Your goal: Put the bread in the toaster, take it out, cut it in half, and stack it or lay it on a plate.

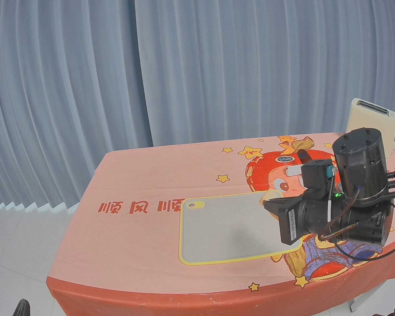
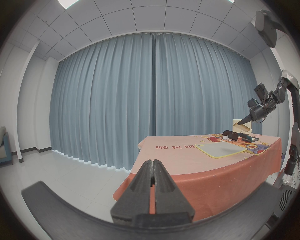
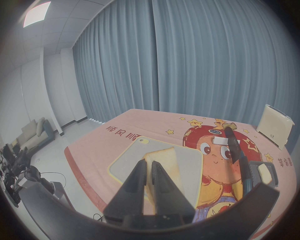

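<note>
One rectangular table under a salmon-pink cloth printed with a cartoon figure and stars carries one cream-coloured box-shaped toaster, one grey cutting board with a yellow rim, one knife with a black blade and dark teal handle and one dark square tray. There is one square slice of bread: pale crumb, a thin golden-brown crust, and a warmer toasted tint down one side. The right gripper has its two black fingers nipped onto the near edge of the slice, with only the bread's thickness between them. The slice sticks out past the fingertips over the right half of the board, and seems to be held above it rather than lying on it. The toaster stands at the far right corner, well apart from the board. One small pale piece lies on the tray, possibly more bread. The left gripper hangs off the table's left side, fingers pressed together on nothing.
</note>
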Tool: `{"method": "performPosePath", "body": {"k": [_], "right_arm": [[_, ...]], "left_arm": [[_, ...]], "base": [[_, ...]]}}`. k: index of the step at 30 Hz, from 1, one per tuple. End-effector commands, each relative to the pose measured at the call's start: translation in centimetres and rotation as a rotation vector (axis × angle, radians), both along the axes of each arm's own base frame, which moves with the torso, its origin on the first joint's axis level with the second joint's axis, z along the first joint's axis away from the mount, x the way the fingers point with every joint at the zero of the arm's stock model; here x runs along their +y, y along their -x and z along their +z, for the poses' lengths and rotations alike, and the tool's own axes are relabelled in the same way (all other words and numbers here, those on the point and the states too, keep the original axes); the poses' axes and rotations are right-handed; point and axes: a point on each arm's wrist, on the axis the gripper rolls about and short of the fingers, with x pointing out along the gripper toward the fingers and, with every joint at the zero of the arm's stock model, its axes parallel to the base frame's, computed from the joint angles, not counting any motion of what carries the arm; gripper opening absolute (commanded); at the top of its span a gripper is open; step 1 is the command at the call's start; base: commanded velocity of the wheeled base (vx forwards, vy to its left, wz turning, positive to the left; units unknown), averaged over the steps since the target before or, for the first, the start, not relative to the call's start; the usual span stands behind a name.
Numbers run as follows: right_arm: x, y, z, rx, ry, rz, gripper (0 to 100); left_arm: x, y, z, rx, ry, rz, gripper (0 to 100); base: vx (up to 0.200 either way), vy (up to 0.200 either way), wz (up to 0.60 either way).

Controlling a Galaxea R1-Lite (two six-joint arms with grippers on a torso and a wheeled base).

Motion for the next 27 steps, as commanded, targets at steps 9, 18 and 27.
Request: {"method": "performPosePath", "body": {"k": [9,18,27], "right_arm": [[-0.35,1.38,0.45,-0.001,-0.035,0.054,0],[-0.26,1.09,0.16,-0.046,-0.083,0.050,0],[-0.27,1.03,0.35,-0.068,-0.103,0.043,0]], "left_arm": [[0.00,-0.05,-0.51,0.007,0.000,0.002,0],[0.00,-0.05,-0.51,0.007,-0.001,0.002,0],[0.00,-0.05,-0.51,0.007,0.000,0.002,0]], "base": [[0.000,0.000,0.00],[0.000,0.000,0.00],[0.000,0.000,0.00]]}}
